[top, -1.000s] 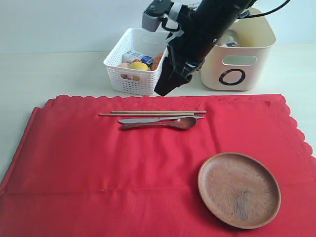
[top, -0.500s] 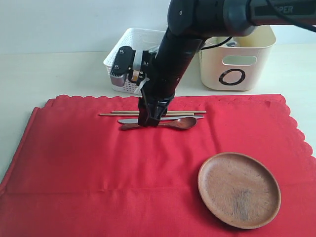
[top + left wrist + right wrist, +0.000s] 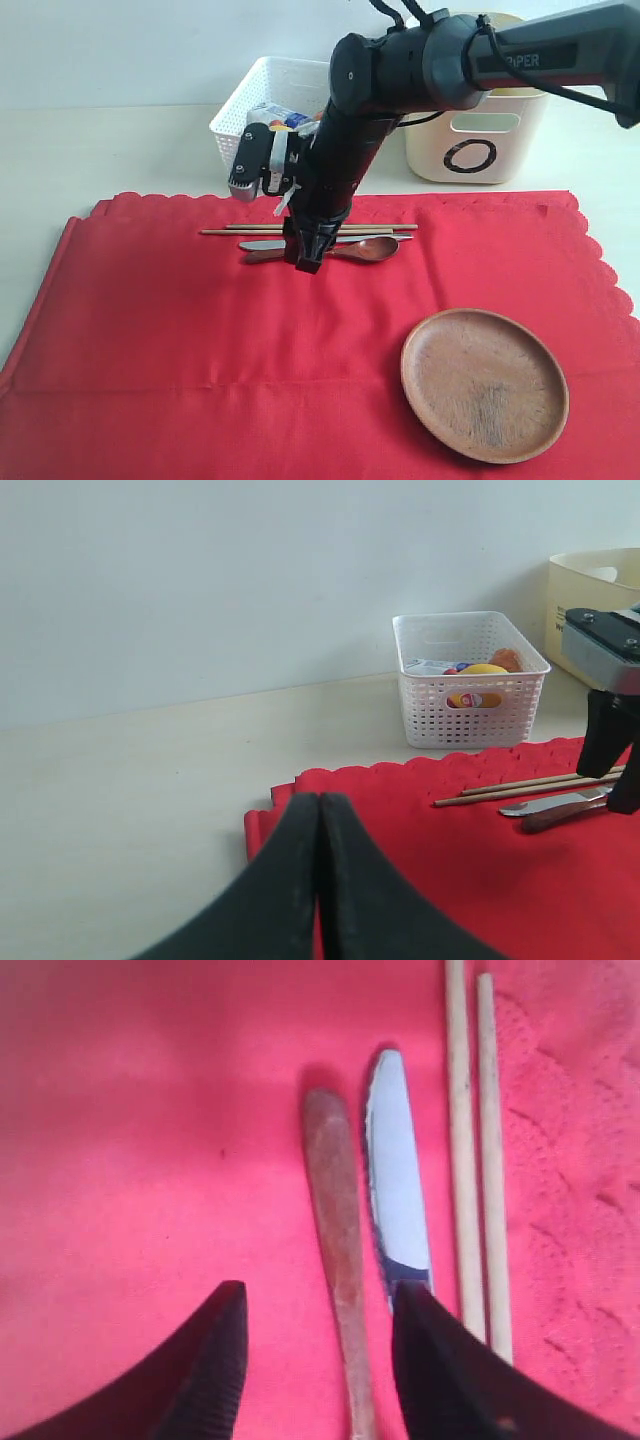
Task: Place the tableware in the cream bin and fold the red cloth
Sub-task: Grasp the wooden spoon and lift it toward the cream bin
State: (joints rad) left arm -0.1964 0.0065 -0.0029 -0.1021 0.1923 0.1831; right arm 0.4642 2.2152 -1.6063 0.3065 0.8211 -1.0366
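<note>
PIPER on arm point(image 3: 560, 48), O on cream bin point(image 3: 522, 150)

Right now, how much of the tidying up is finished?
Done: nothing I can confirm, because the arm hides the inside of the cream bin. In hand: the right gripper is open over the wooden spoon, not gripping it yet. Left: the spoon, knife, chopsticks and wooden plate all lie on the red cloth, which is flat and unfolded.
</note>
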